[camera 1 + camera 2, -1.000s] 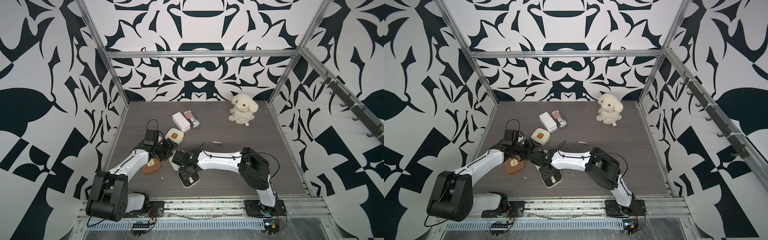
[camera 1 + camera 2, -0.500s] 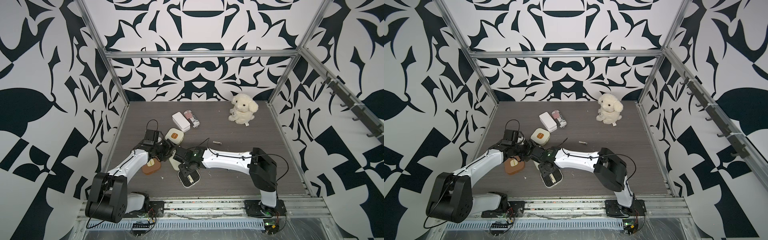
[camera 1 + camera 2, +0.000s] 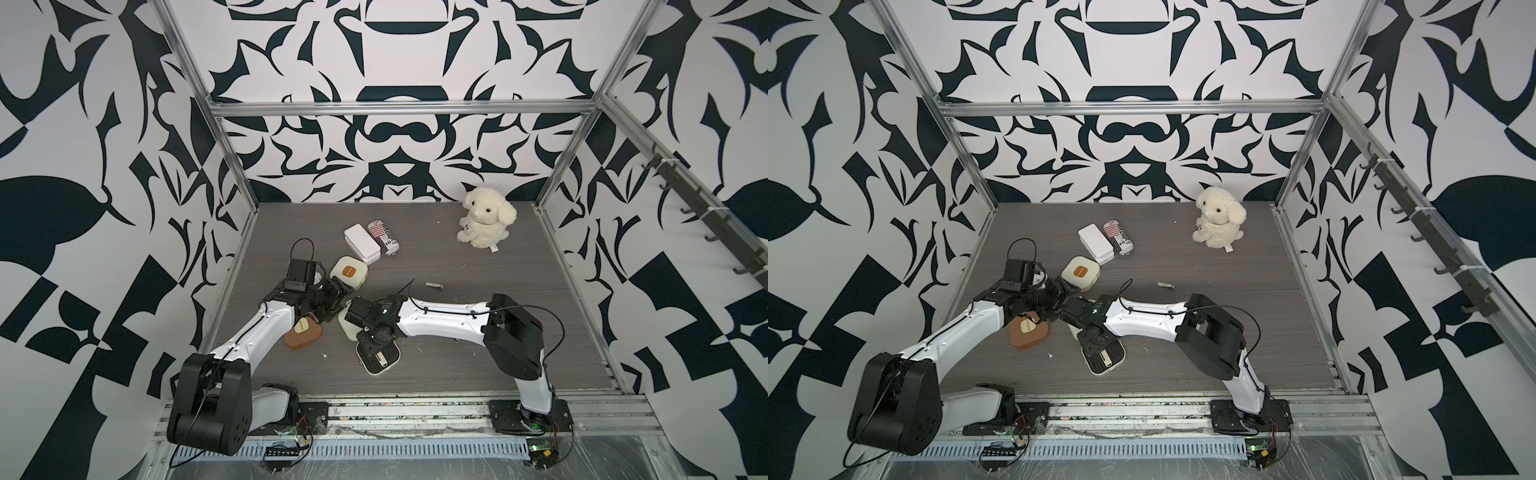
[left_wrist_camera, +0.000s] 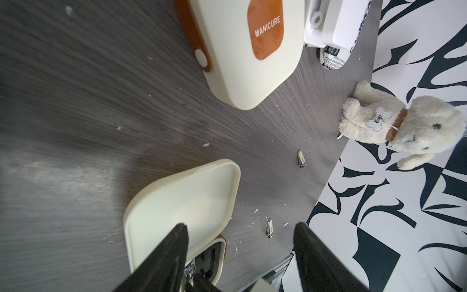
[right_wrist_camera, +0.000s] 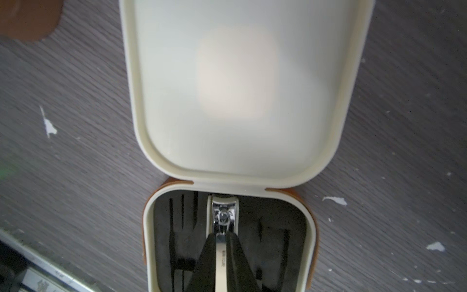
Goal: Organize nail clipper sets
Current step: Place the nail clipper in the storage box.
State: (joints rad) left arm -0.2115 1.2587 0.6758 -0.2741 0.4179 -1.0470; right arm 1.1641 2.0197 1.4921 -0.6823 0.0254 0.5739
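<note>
Jaws of the right gripper [image 5: 221, 236] clamp a metal nail clipper [image 5: 222, 217] inside the open cream case [image 5: 242, 88], lower centre. The left gripper [image 4: 241, 226] hangs with jaws apart over its lid. Beyond, at upper centre, lies a closed cream case [image 4: 247, 50].

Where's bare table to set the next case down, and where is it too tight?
Free: the wide stretch right of the loose clipper, between the plush dog and the right arm; also the back-left corner behind the white box. Crowded: front left, where both arms meet among the open cream case, tan case and closed cream case.
</note>
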